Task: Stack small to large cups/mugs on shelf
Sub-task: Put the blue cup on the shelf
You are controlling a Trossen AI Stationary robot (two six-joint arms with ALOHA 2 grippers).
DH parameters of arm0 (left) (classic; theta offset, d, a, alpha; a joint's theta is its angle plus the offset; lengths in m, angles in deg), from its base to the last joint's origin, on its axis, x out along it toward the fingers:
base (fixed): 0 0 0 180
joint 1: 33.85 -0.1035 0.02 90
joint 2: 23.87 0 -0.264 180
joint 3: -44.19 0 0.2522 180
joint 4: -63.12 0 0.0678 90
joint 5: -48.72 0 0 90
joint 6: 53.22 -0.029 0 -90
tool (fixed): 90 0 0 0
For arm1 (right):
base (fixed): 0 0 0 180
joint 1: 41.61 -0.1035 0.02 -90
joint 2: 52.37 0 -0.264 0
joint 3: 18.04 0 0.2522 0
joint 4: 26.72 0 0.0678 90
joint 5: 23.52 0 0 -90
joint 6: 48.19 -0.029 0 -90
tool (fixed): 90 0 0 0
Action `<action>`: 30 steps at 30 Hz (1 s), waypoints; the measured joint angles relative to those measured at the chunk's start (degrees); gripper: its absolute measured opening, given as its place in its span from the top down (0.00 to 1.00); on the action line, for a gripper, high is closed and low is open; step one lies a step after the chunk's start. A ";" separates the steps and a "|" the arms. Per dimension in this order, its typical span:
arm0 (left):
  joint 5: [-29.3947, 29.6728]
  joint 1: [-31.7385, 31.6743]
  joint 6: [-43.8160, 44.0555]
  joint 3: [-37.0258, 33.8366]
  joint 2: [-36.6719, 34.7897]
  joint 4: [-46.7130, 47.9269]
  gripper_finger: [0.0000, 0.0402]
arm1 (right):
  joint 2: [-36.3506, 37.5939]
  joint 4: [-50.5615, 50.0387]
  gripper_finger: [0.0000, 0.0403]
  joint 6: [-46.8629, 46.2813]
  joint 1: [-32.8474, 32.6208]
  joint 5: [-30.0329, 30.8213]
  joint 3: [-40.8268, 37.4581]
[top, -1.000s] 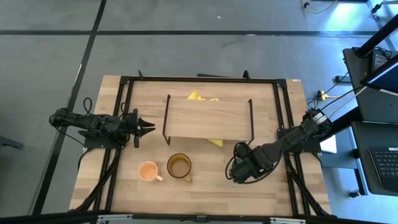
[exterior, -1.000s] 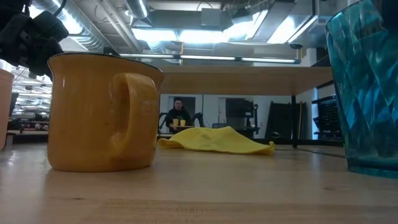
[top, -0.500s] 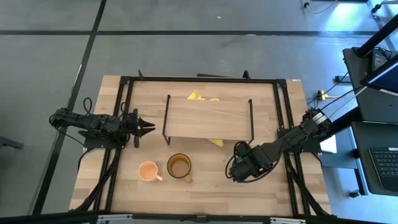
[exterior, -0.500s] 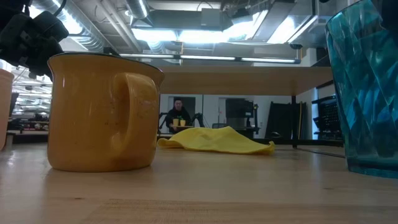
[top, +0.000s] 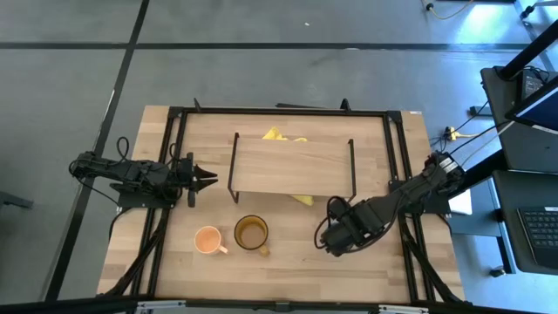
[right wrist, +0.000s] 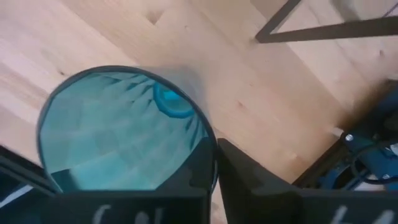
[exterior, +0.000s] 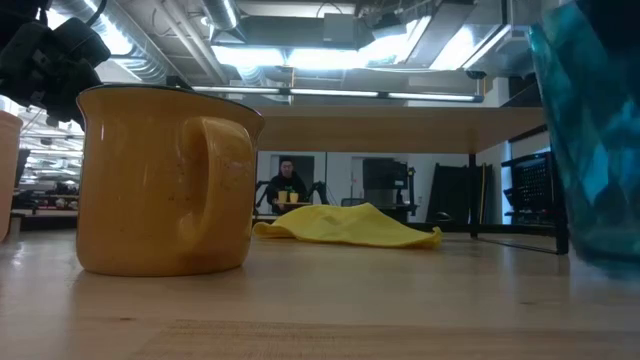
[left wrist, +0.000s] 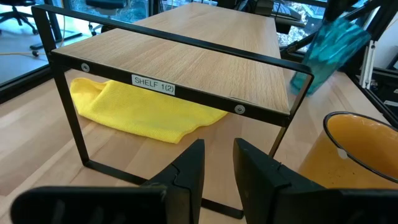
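The teal ribbed tumbler (exterior: 590, 150) is tilted near the table's right side; it also shows in the left wrist view (left wrist: 323, 50). My right gripper (top: 336, 237) is shut on its rim and hides it in the high view. The small orange mug (top: 207, 240) and the amber-brown mug (top: 251, 233) stand on their bases on the table, in front of the shelf (top: 292, 164). My left gripper (top: 207, 179) waits left of the shelf, empty, its fingers (left wrist: 193, 165) a narrow gap apart. My right gripper holds the tumbler by its rim (right wrist: 208, 146), one finger inside the cup and one outside. The fingers come from above, pointing down into the open mouth. The tumbler is tilted below the gripper; whether its base is clear of the table I cannot tell.
A yellow cloth (top: 302, 199) lies on the table under the shelf board, between its black wire legs (left wrist: 68, 118). Black frame rails (top: 174, 157) run along the table's left, right and far sides.
The teal tumbler has tipped out of upright in my right gripper, and its lower end has risen a little in the low view. My right gripper has closed on its rim and has hardly shifted.
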 joint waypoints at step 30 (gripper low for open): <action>0.00 -0.02 0.00 0.00 -0.01 0.00 0.80 | 2.11 -3.48 0.97 30.75 20.67 10.42 30.31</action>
